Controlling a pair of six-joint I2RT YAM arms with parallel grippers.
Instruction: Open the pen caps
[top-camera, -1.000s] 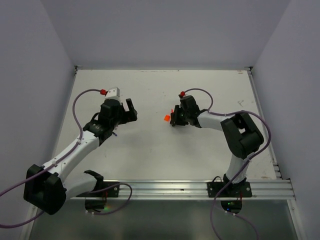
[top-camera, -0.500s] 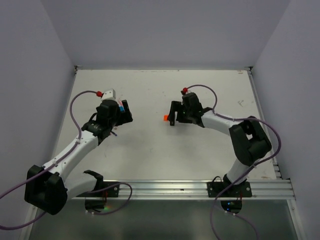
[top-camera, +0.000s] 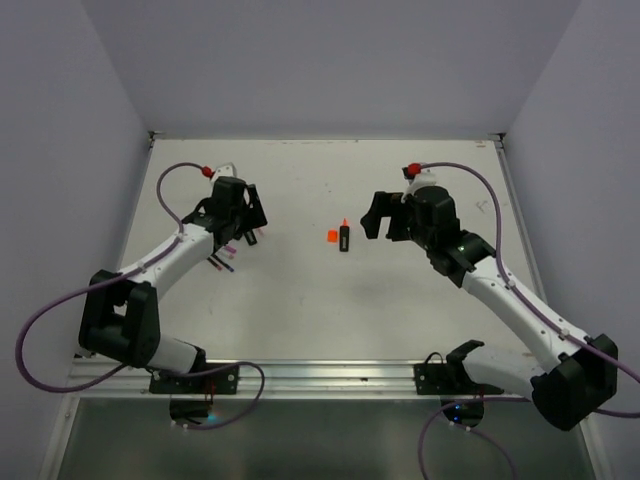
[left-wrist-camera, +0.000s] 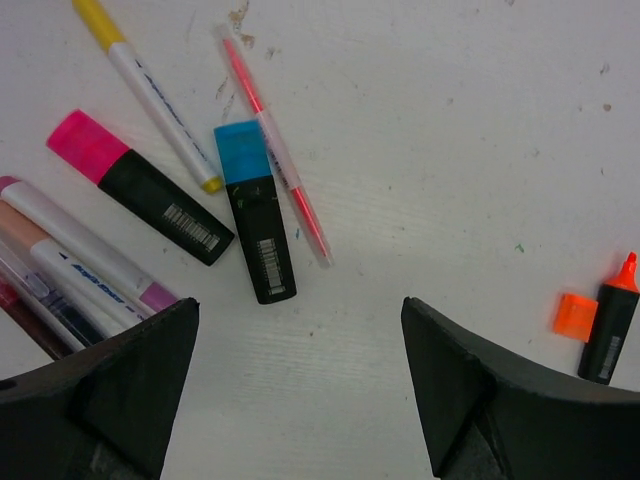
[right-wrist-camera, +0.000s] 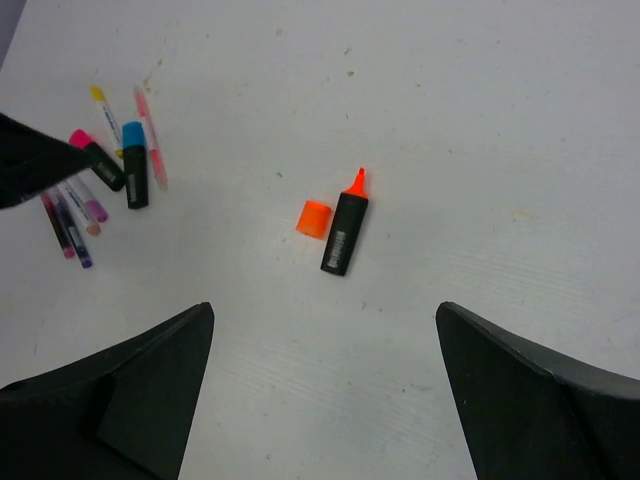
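Both pincers wide open, empty | left pincer (left-wrist-camera: 298, 312) above blue cap (left-wrist-camera: 240, 150), pink cap (left-wrist-camera: 88, 145), both seated | right pincer (right-wrist-camera: 322, 312) above orange cap (right-wrist-camera: 316, 218), off beside its highlighter (right-wrist-camera: 343, 238) | caps likely light, rigid, slick: pinch flat sides, brace black barrel (left-wrist-camera: 262, 250)

The table (left-wrist-camera: 450, 150) looks matt white, faintly grained and speckled. The orange cap (right-wrist-camera: 315, 218) and the blue cap (left-wrist-camera: 240, 152) are smooth plastic. The black highlighter (right-wrist-camera: 340, 245) looks like matt plastic.
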